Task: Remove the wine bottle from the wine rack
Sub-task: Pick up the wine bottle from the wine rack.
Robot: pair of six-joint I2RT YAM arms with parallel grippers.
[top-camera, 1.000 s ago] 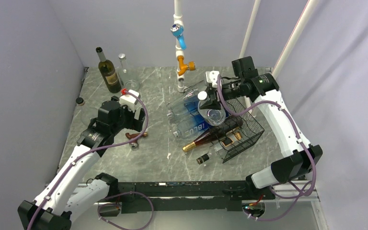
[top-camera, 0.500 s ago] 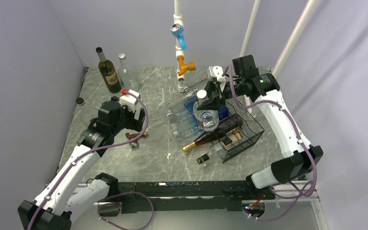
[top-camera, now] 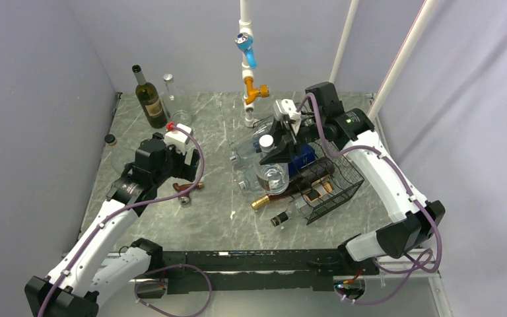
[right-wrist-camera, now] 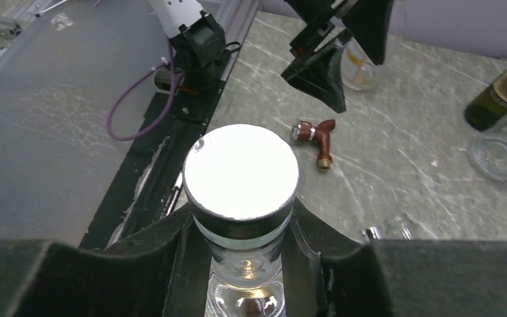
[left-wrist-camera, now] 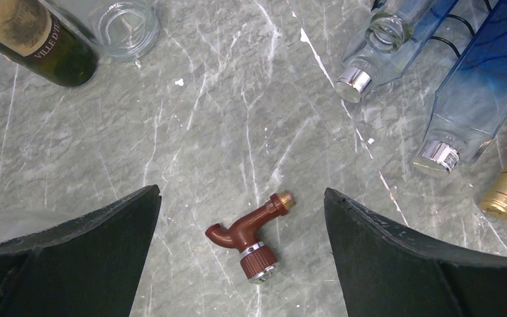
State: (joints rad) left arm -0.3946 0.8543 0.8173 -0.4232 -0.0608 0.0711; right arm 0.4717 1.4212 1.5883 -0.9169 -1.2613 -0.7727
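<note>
My right gripper [top-camera: 275, 150] is shut on the neck of a clear glass wine bottle [top-camera: 271, 177] with a white cap. It holds the bottle raised over the left end of the black wire-mesh wine rack [top-camera: 340, 183]. In the right wrist view the cap [right-wrist-camera: 241, 172] fills the centre, and the gripper [right-wrist-camera: 241, 231] clamps the neck just below it. Blue, clear and dark gold-foiled bottles still lie in the rack. My left gripper [top-camera: 186, 173] hangs open over a brown tap [left-wrist-camera: 251, 231], and the gripper [left-wrist-camera: 241, 191] holds nothing.
A green bottle [top-camera: 148, 98] and a capped clear glass bottle [top-camera: 182, 117] stand at the back left. A white pipe [top-camera: 246, 39] with blue and orange taps rises at the back centre. A dark-capped bottle [top-camera: 281, 218] lies in the near end of the rack, its neck sticking out.
My right gripper has carried the clear bottle left and toward the near side, away from the rack's back corner. The left arm has not moved.
</note>
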